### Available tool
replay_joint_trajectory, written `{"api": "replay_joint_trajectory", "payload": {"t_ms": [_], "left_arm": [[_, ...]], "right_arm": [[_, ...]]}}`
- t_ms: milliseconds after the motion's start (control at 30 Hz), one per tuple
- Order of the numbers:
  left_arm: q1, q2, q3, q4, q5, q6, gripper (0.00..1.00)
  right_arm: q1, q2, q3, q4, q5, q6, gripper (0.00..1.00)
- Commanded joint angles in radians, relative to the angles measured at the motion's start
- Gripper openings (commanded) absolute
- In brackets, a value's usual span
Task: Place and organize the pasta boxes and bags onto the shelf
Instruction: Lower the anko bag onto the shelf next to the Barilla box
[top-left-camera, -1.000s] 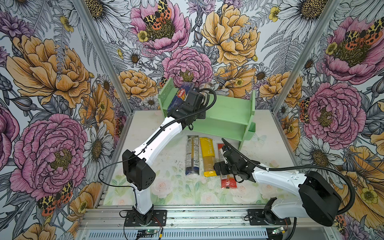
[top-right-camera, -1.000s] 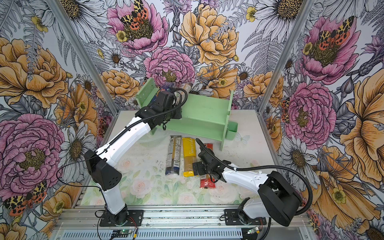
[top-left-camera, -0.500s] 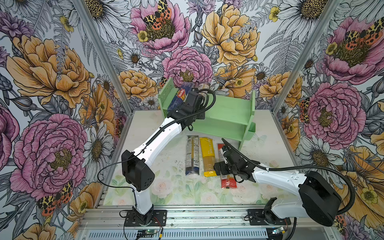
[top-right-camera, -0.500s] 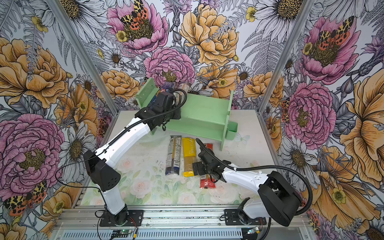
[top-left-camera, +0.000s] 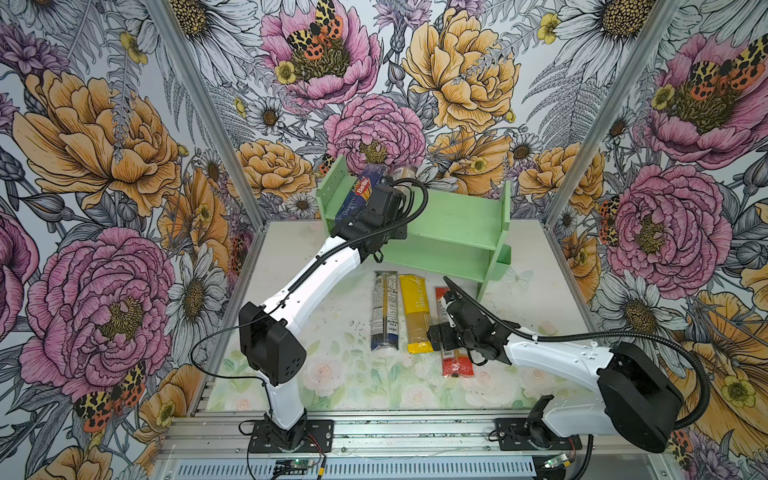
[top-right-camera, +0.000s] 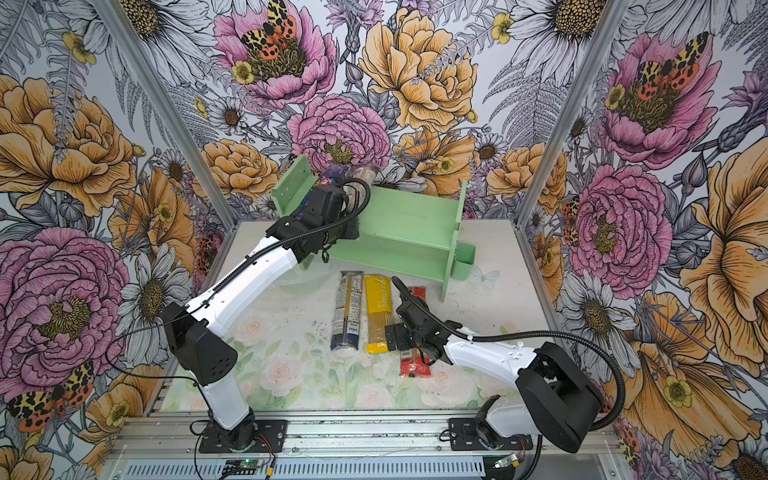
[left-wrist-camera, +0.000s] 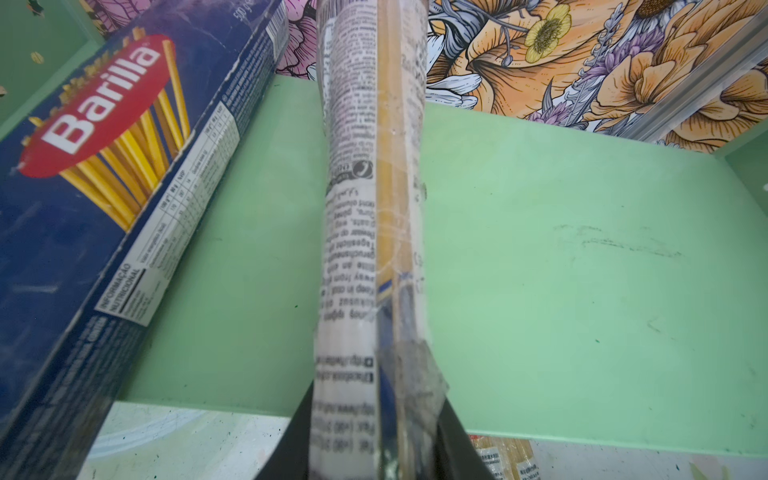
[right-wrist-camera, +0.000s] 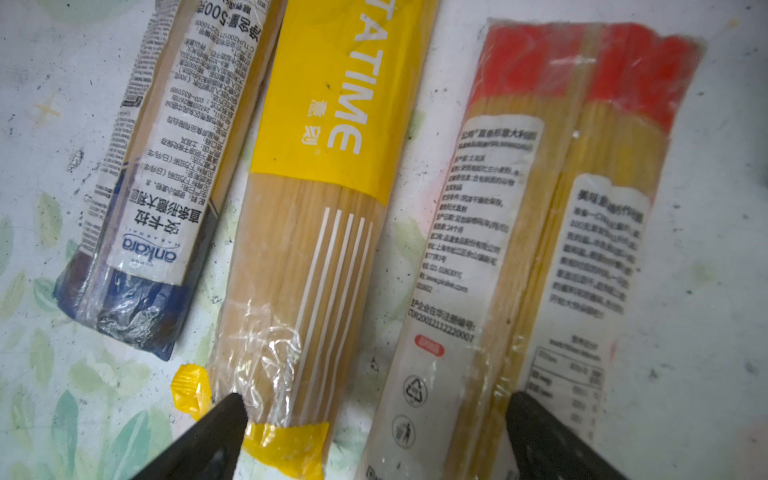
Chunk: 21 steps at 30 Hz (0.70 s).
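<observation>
Left end effector (left-wrist-camera: 374, 434) grips a navy-ended bag (left-wrist-camera: 365, 208) over the top board of the shelf (left-wrist-camera: 540, 249), beside the Barilla box (left-wrist-camera: 83, 216); right end effector (right-wrist-camera: 378, 405) hangs open over the red-ended bag (right-wrist-camera: 540, 216) on the surface (right-wrist-camera: 37, 137) in front of the shelf

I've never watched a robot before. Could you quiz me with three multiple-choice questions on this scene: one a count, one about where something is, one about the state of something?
1. How many pasta packs lie on the table?
A. one B. three C. five

2. Where is the Barilla box?
A. on the green shelf B. under it C. on the table

3. The right arm's fingers are:
A. shut on the box B. shut on the shelf's edge C. open, holding nothing

Answers:
1 B: the navy-ended bag, yellow bag and red-ended bag lie there.
2 A: it leans on the top tier by a side panel.
3 C: they stand wide apart above the bags, gripping nothing.
</observation>
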<state>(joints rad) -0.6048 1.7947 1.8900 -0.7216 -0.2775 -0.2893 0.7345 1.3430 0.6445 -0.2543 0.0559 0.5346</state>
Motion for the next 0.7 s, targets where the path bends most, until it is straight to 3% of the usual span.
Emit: {"api": "replay_joint_trajectory", "payload": {"t_ms": [0, 667], "left_arm": [[0.011, -0.083, 0.007, 0.138, -0.045, -0.01, 0.22], [0.01, -0.08, 0.004, 0.139, -0.031, -0.015, 0.29]], "right_arm": [[0.006, -0.024, 0.001, -0.008, 0.013, 0.016, 0.99], [0.006, -0.062, -0.019, -0.013, 0.014, 0.018, 0.99]]}}
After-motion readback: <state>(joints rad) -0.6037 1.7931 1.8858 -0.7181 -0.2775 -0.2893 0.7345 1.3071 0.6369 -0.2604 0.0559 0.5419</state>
